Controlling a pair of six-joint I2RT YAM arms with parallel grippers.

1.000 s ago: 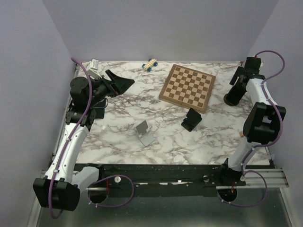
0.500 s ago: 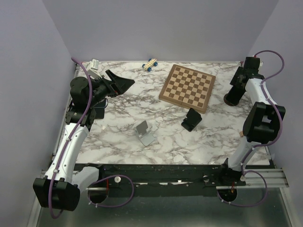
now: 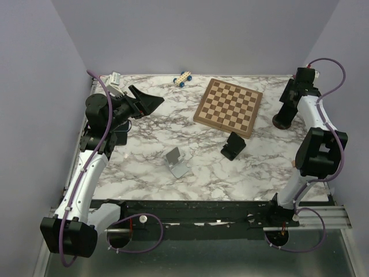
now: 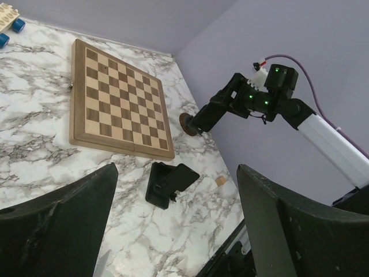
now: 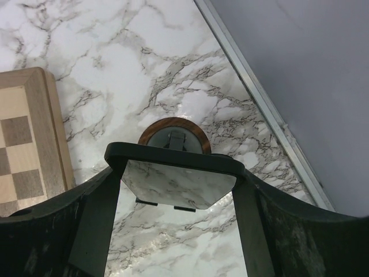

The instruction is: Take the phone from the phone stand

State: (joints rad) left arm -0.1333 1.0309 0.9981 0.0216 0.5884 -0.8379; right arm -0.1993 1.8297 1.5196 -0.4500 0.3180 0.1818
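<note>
Right fingers (image 5: 63, 231) gripping phone (image 5: 179, 183), table edge (image 5: 262, 107) near

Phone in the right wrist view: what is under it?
A round brown stand on the table. The far half of its base and two dark lip pieces show; the phone covers the rest.

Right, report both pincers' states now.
Left pincer: open, holding nothing.
Right pincer: closed on the phone.
</note>
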